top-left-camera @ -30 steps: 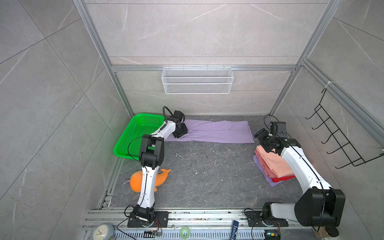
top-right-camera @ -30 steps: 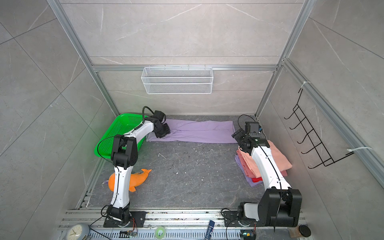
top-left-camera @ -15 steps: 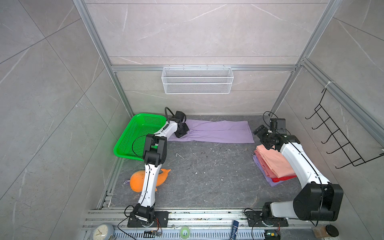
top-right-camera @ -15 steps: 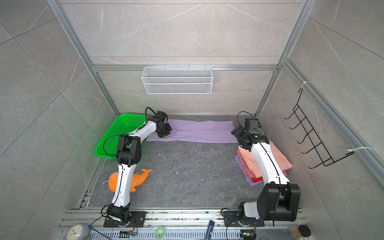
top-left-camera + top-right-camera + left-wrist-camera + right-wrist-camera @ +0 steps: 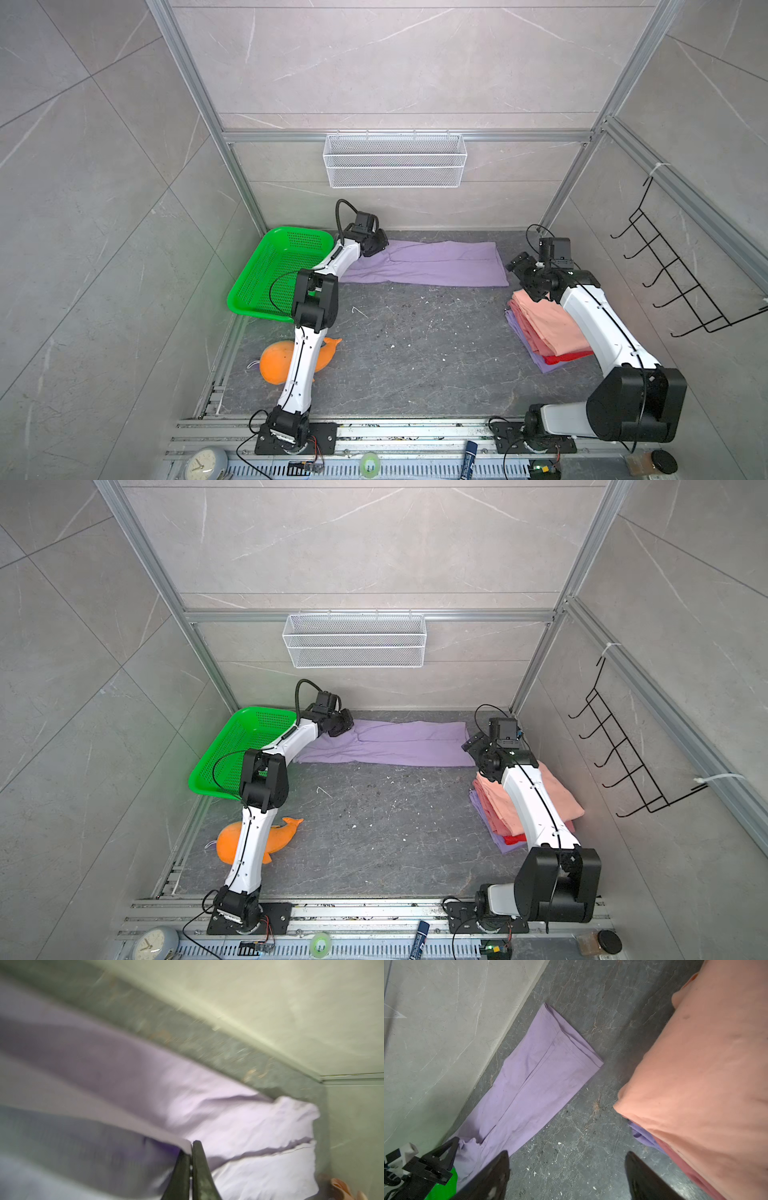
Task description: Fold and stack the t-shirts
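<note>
Grey stone-look floor (image 5: 415, 340) inside a tiled enclosure with metal framing.

Largest item: purple shirt (image 5: 436, 266), lying as a long narrow band along the far wall, already doubled lengthwise, not yet squared.

Right side, nearer: stack (image 5: 544, 328) of folded shirts with salmon on top, a red edge under it and lilac at the bottom. The right arm passes directly above it.

Far left: green basket (image 5: 266, 270). Near left: orange dolphin toy (image 5: 276, 363), partly hidden behind the left arm.

Left gripper (image 5: 190, 1147): at the left end of the purple shirt, jaws all but together with a thin lip of cloth pinched at the very tips. Wrist view is blurred.

Right gripper (image 5: 566, 1154): jaws wide apart, holding nothing, above bare floor between the shirt's right end and the stack.

Risks, my reading:
- The pinch is shallow, so the cloth could slip out on a lift.
- It may have caught only one layer, which would pull the lengthwise fold open.
- The right end is unheld, so the band could drag instead of folding.
- The right arm could brush the stack and skew it.
</note>
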